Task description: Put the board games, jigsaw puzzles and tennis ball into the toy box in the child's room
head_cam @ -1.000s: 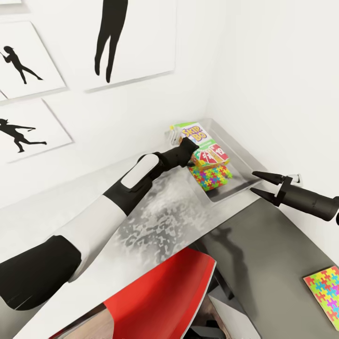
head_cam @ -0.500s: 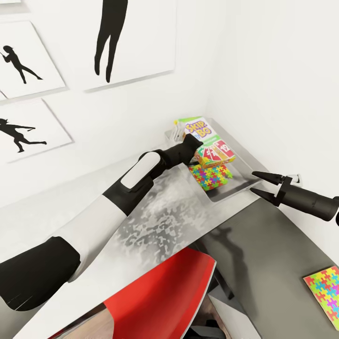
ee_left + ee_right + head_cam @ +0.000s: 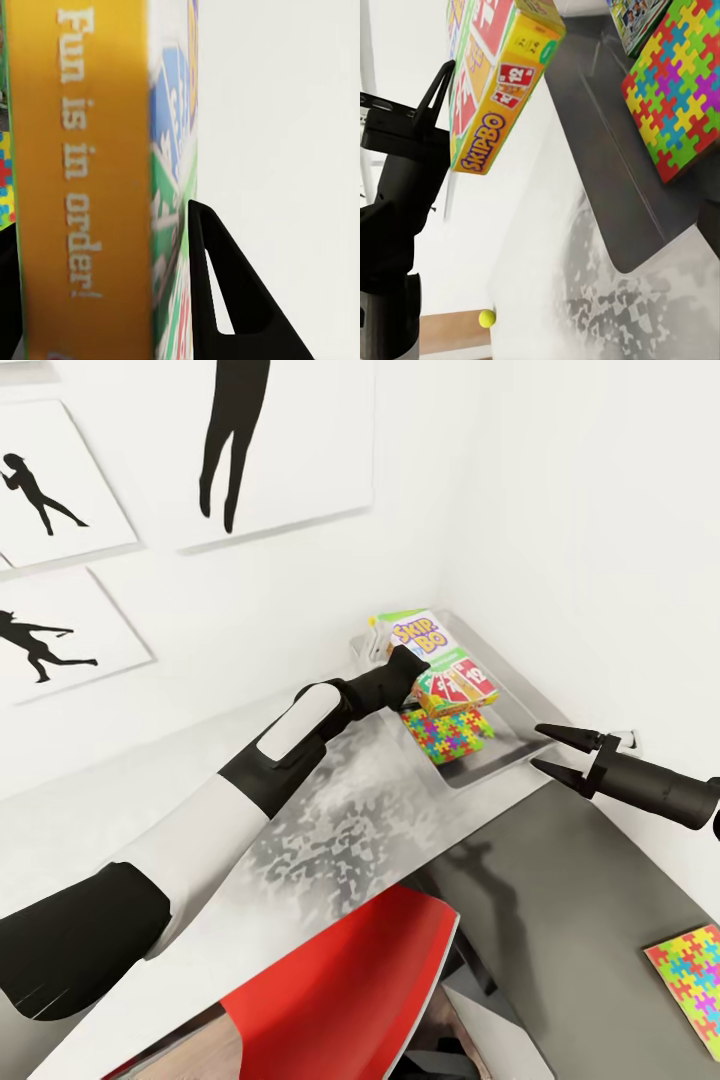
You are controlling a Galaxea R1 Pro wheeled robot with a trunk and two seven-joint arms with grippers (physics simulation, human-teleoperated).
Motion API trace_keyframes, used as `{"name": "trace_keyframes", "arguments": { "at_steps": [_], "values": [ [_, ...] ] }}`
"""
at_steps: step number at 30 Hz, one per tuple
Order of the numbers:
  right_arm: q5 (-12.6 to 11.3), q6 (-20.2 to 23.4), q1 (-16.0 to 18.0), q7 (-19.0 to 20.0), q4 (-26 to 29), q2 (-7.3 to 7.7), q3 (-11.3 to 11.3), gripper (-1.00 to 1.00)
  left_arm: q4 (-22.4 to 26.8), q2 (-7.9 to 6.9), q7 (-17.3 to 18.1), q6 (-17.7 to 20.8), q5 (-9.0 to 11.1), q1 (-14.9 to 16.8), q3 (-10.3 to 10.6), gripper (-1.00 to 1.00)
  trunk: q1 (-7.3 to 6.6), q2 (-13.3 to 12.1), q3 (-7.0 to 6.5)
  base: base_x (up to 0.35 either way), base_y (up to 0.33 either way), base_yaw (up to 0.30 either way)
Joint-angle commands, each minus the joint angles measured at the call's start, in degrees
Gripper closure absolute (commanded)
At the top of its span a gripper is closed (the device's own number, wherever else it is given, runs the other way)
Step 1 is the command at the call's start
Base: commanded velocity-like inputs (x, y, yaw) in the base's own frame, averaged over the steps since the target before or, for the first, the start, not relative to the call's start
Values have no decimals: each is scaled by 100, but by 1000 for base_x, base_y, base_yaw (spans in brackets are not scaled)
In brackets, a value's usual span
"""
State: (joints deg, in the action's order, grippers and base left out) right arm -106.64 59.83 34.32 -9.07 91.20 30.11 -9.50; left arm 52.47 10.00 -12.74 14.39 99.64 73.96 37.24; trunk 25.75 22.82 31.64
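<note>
My left gripper point(image 3: 407, 663) is shut on the edge of the SKIP-BO board game point(image 3: 440, 660), which hangs tilted above the light grey toy box point(image 3: 505, 752) at the table's far corner. The left wrist view has the box's yellow side point(image 3: 82, 187) between my fingers point(image 3: 225, 300). One jigsaw puzzle point(image 3: 448, 735) lies in the toy box, and a green-edged printed box point(image 3: 634, 22) lies beside it. Another jigsaw puzzle point(image 3: 690, 980) lies on the lower dark grey unit. The tennis ball point(image 3: 487, 319) shows small and far off. My right gripper point(image 3: 550, 748) hovers open beside the toy box.
The pale mottled table point(image 3: 340, 810) runs along a white wall with black silhouette pictures point(image 3: 60, 630). A red swivel chair point(image 3: 340, 990) stands close under the table's near edge. The dark grey unit point(image 3: 570, 900) lies under my right arm.
My left gripper carried the SKIP-BO box a little up and farther over the toy box toward the wall, then held still. The right arm has not moved.
</note>
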Motion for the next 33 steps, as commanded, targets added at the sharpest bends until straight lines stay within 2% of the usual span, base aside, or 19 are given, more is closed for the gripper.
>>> {"name": "trace_keyframes", "arguments": {
  "at_steps": [1,11,17,33],
  "values": [
    [-59,17,5,-60,3,1,-3,-100,5,0,-35,-5,48,5,1,100,3,10,16,0,0,0],
    [-59,17,5,-60,3,-5,9,-100,-70,0,-35,-32,46,5,17,100,3,10,107,0,0,0],
    [-59,17,5,-60,3,-6,1,-100,-87,0,-35,-44,46,5,115,100,3,10,159,0,0,0],
    [-59,17,5,-60,3,-6,-8,-100,-82,0,-43,-104,46,5,134,100,3,10,167,0,0,0]
  ]
}}
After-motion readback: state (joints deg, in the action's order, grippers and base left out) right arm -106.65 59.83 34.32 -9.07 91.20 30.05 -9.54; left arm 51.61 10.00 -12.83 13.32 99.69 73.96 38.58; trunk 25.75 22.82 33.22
